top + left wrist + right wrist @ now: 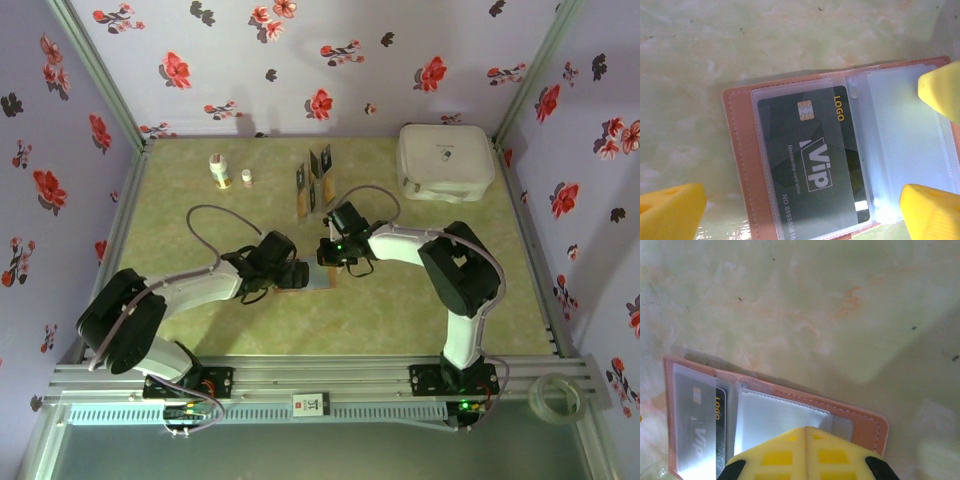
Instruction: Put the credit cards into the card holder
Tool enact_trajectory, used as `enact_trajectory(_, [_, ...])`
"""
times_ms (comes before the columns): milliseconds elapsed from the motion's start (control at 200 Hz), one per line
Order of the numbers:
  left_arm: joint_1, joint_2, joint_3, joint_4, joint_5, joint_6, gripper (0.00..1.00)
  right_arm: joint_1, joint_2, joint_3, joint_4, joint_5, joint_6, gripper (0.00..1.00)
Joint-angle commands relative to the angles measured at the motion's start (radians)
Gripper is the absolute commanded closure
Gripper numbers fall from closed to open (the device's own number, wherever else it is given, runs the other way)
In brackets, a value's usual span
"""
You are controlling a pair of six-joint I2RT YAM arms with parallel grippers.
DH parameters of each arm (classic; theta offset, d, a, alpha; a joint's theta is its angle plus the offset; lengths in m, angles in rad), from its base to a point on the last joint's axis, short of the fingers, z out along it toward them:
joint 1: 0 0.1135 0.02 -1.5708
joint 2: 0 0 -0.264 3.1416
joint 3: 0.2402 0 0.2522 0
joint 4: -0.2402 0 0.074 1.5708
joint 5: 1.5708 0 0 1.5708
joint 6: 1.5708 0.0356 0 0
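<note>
The left gripper (800,212) stood jaws apart and the right gripper (806,440) closed empty over the open card holder (740,165), whose lodged credit card (810,165) seemingly needed a flat push fully home.

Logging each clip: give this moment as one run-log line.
card holder open | VIP card in clear pocket | left gripper open above it | right gripper shut over empty pocket

You have bare counter (380,315) on the near and right sides of the card holder (742,150). Behind it the upright card rack (315,180) blocks you. Two bottles (219,170) stand back-left and the white case (445,160) back-right.
</note>
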Motion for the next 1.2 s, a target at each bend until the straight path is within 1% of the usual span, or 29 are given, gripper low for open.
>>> enact_trajectory(0, [-0.015, 0.018, 0.02, 0.022, -0.033, -0.005, 0.0, 0.011, 0.024, 0.018, 0.004, -0.02, -0.004, 1.0])
enact_trajectory(545, [-0.036, 0.04, -0.011, 0.077, -0.035, 0.006, 0.0, 0.03, 0.038, 0.021, 0.024, -0.024, 0.018, 1.0])
enact_trajectory(1070, [-0.044, 0.11, -0.042, 0.053, -0.087, 0.015, 0.0, 0.03, 0.015, 0.032, 0.014, -0.02, 0.029, 1.0])
enact_trajectory(1120, [-0.044, 0.109, -0.048, 0.057, -0.089, 0.012, 0.0, 0.029, 0.002, 0.033, 0.008, -0.013, 0.028, 0.94])
enact_trajectory(1125, [-0.044, 0.11, -0.048, 0.057, -0.089, 0.012, 0.0, 0.029, 0.0, 0.032, 0.008, -0.013, 0.029, 0.91])
enact_trajectory(1155, [-0.045, 0.109, -0.051, 0.057, -0.088, 0.01, 0.0, 0.028, -0.01, 0.031, 0.006, -0.008, 0.03, 0.85])
enact_trajectory(1195, [-0.046, 0.108, -0.055, 0.06, -0.088, 0.008, 0.0, 0.026, -0.025, 0.025, 0.006, 0.0, 0.034, 0.78])
